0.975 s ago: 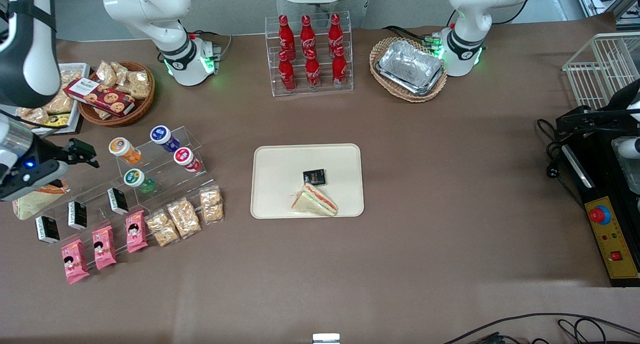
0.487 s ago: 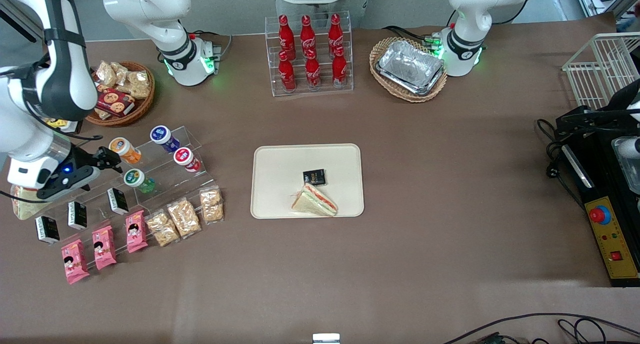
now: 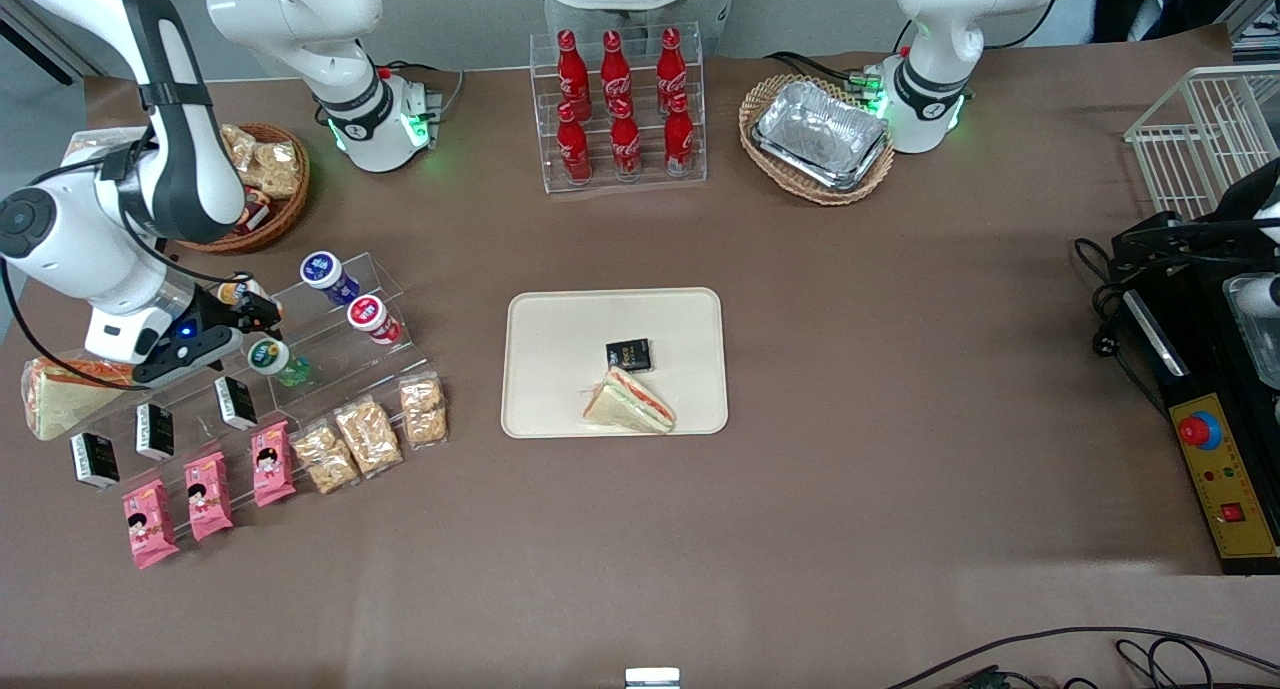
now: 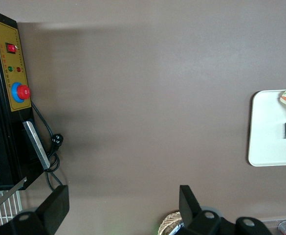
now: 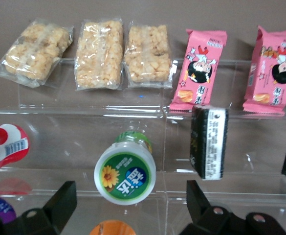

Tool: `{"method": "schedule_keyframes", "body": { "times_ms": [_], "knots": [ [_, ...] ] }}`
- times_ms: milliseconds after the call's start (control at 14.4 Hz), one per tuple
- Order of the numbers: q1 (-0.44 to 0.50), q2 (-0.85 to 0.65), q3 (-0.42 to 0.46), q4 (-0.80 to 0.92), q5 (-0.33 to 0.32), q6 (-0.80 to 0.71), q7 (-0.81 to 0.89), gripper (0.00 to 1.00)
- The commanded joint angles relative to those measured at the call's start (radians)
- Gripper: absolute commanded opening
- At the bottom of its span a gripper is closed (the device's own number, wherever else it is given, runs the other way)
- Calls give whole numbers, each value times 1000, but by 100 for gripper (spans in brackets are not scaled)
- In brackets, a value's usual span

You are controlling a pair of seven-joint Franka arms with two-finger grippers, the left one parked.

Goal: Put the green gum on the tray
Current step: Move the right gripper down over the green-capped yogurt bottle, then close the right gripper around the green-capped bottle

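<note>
Fingers of the right arm's gripper (image 5: 128, 215) stand spread wide, the white-lidded translucent green gum bottle (image 5: 125, 169) lying lid-first directly ahead between them on its clear acrylic shelf (image 5: 84, 142).

Lighting's pretty even and bright from overhead, so the worktop (image 3: 850, 299) only shows soft, faint shadows. The foil trays (image 3: 822, 134) throw some glare, and the clear rack (image 5: 143, 147) picks up pale reflections. The gripper (image 5: 129, 208) sits above the gum (image 5: 125, 174), its open fingers (image 5: 59, 203) dark and soft-focus up close. The front view stays sharp throughout.
</note>
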Motion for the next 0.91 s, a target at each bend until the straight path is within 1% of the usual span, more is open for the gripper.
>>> {"method": "schedule_keyframes", "body": {
  "times_ms": [0, 139, 487, 557, 696, 766, 835],
  "knots": [
    [11, -41, -2, -95, 18, 106, 29, 100],
    [18, -32, 1, -129, 18, 169, 55, 100],
    [34, -4, 1, -129, 18, 211, 78, 99],
    [34, 1, 1, -129, 18, 214, 82, 95],
    [32, 10, 1, -128, 18, 216, 82, 75],
    [32, 13, 1, -128, 18, 225, 82, 63],
    [32, 15, 1, -128, 18, 226, 82, 54]
  ]
}}
